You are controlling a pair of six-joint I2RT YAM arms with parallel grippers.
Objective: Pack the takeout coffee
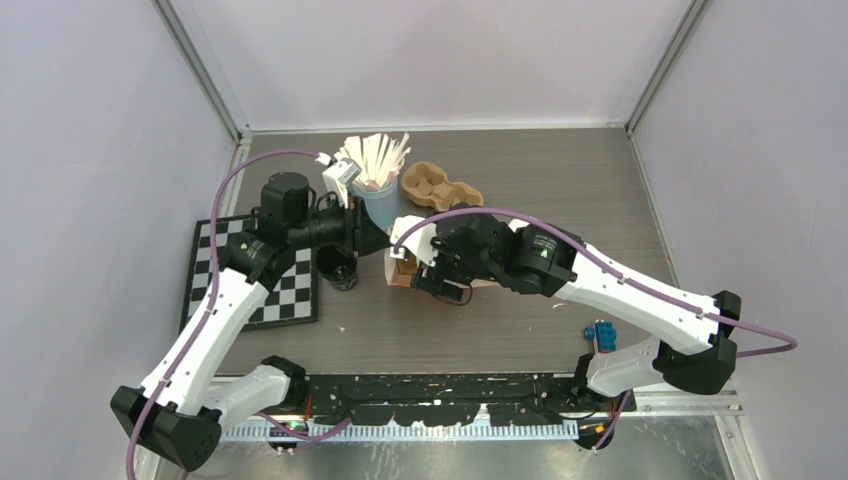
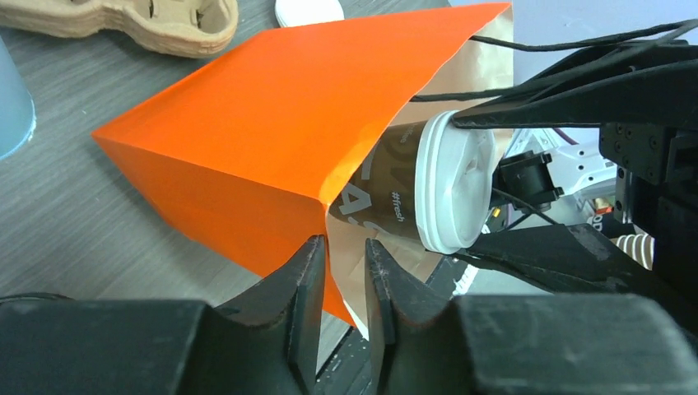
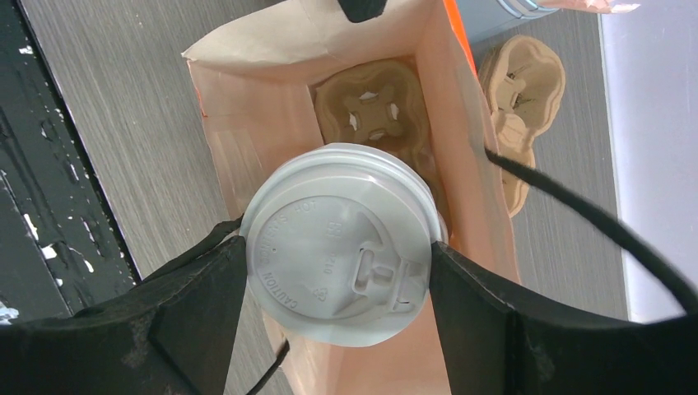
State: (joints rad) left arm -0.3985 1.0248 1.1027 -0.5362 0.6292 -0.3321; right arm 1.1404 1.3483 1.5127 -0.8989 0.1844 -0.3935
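My right gripper (image 3: 337, 263) is shut on a takeout coffee cup (image 2: 395, 189), gripping it at the rim of its white lid (image 3: 329, 247). It holds the cup in the open mouth of the orange bag (image 2: 272, 115), with the dark cup body partly inside. A cardboard cup carrier (image 3: 374, 111) lies on the bag's floor. My left gripper (image 2: 346, 243) is slightly open at the bag's rim, with the wall between its fingers. In the top view the bag (image 1: 402, 268) stands between both grippers. A white round edge (image 2: 309, 10) shows beyond the bag; I cannot tell whether it is the second cup.
A second cardboard carrier (image 1: 442, 186) and a light-blue cup of white sticks (image 1: 378, 195) stand behind the bag. A checkerboard mat (image 1: 290, 295) lies at the left. A small blue object (image 1: 603, 333) sits near the right arm's base.
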